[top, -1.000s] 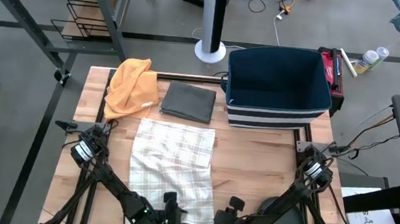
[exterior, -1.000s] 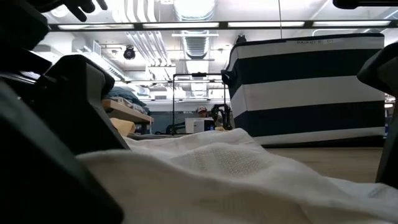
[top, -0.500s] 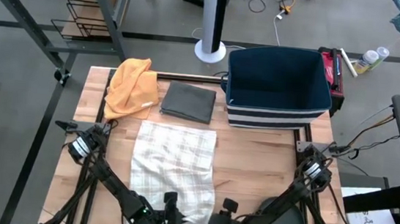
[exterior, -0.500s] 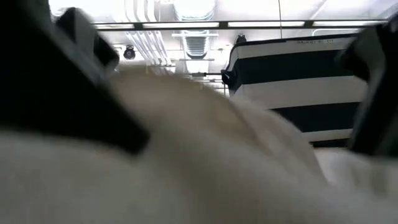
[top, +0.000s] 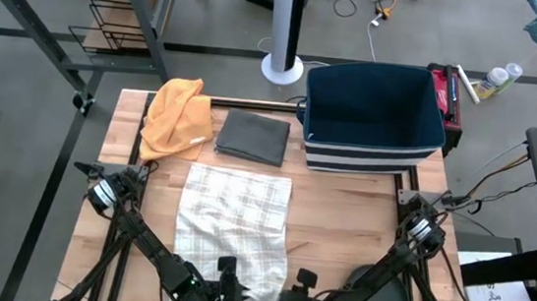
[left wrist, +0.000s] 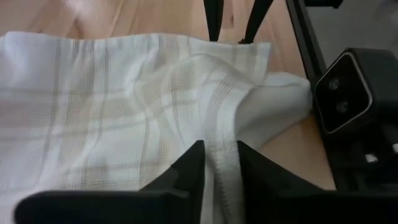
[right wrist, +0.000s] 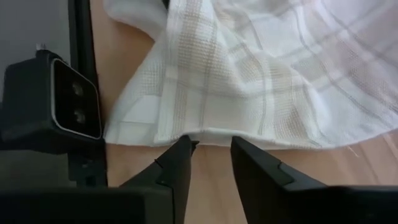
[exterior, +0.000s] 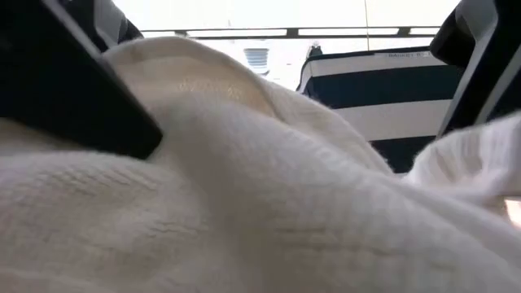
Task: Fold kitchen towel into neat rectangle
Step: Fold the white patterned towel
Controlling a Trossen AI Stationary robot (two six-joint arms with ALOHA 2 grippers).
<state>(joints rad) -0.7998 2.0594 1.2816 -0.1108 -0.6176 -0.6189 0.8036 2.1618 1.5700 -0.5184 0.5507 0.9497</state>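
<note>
Since a second ago, the near edge of the towel [top: 233, 224] has been lifted off the table [top: 340, 227], and in the low view raised cloth now fills most of the picture where a low fold lay before. The left gripper [left wrist: 216, 163] is seen clenched on a ridge of towel, which is pinched between its two fingers [left wrist: 188, 168] in the left wrist view. The right gripper [right wrist: 209, 157] is set at the towel's hem, with the cloth edge caught between its fingertips and the jaws only narrowly parted. Both grippers are placed at the near end of the table, close together, the left [top: 226, 283] at the towel's near end, just right of the middle, and the right [top: 297, 290] at its near right corner.

The rest of the towel is spread flat toward the table's middle. Beyond its far edge a folded dark cloth [top: 252, 136] is laid, with an orange cloth [top: 177, 114] bunched to its left. A striped bin [top: 372, 116] is stood at the far right of the table.
</note>
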